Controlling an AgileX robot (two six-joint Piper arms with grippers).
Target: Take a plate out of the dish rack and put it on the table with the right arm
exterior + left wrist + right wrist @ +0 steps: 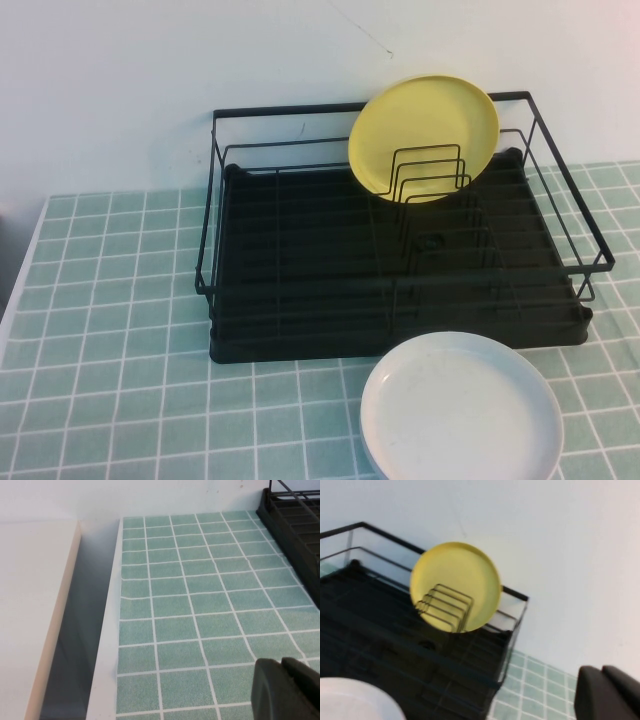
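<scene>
White plate [461, 411] lay flat on the table [120, 380], just in front of the dish rack [300, 300], near the rack's right front corner. Yellow plate [424, 137] stood upright in the wire dividers at the rack's back right. Right gripper [610, 692] hung above the table off the rack's right side, holding nothing visible; jaw opening not discernible. Left gripper [286, 689] sat over bare tiles left of the rack; jaw state also unclear.

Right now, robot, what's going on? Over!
White plate flat on the table, in front of the dish rack. Yellow plate upright in rack. Left gripper low over bare tiles; right gripper raised near the rack. Nothing blocking.
</scene>
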